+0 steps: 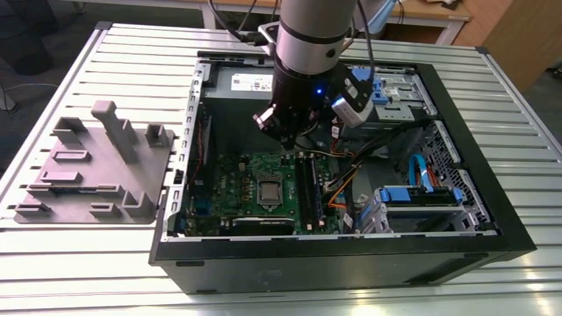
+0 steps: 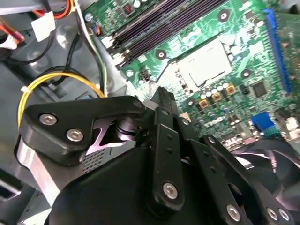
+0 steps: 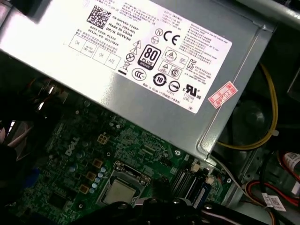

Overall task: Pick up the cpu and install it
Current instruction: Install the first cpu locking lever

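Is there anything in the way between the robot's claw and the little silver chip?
Nothing visible. The cpu lies in the socket on the green board, its metal top bare. The claw hangs above the board inside the open case. The wires run off to the exterior view's right of the socket.

Open computer case (image 1: 176, 217) on slatted table (image 1: 88, 52); grey fixture (image 1: 97, 164) beside — apart.

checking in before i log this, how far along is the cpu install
The cpu already seems to sit inside the socket on the green board. The gripper hovers above the board, apparently holding nothing. Whether the socket is latched cannot be told.
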Controlling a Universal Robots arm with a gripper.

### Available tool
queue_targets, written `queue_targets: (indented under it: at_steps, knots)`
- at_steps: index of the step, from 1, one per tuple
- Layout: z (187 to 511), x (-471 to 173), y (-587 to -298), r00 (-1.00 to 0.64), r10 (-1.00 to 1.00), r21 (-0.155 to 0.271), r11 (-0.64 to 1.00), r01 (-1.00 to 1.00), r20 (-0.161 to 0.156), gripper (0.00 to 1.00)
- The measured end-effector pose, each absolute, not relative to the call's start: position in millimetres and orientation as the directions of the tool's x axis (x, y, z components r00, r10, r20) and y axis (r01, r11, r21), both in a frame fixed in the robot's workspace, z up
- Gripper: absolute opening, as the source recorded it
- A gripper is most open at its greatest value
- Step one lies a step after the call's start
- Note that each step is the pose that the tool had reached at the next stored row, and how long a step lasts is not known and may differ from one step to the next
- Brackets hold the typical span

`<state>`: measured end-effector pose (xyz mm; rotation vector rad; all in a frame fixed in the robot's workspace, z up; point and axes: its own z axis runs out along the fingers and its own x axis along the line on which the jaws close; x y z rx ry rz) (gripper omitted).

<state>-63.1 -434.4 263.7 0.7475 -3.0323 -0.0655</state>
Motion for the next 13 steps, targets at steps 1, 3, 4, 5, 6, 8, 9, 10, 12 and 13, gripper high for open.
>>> queue_targets:
  at_steps: [1, 3, 4, 5, 6, 8, 9, 10, 12, 13]
  knots:
    - [263, -63, -434, -0.885, -0.465, 0.047, 0.885, -0.464, 0.006, 0.1]
    - [263, -63, -432, -0.885, -0.465, 0.048, 0.884, -0.464, 0.006, 0.1]
    - [262, -63, -431, -0.885, -0.465, 0.048, 0.884, -0.464, 0.005, 0.1]
    - [262, -63, -430, -0.885, -0.465, 0.049, 0.884, -0.464, 0.005, 0.1]
    - [261, -63, -430, -0.885, -0.465, 0.049, 0.884, -0.464, 0.005, 0.1]
    - [260, -63, -427, -0.885, -0.465, 0.049, 0.884, -0.464, 0.005, 0.1]
    - [260, -63, -426, -0.885, -0.465, 0.049, 0.884, -0.464, 0.005, 0.1]
    - [259, -63, -425, -0.885, -0.465, 0.049, 0.884, -0.464, 0.005, 0.1]
    - [258, -64, -423, -0.885, -0.465, 0.049, 0.884, -0.464, 0.005, 0.1]
    - [257, -64, -422, -0.885, -0.465, 0.049, 0.884, -0.464, 0.005, 0.1]
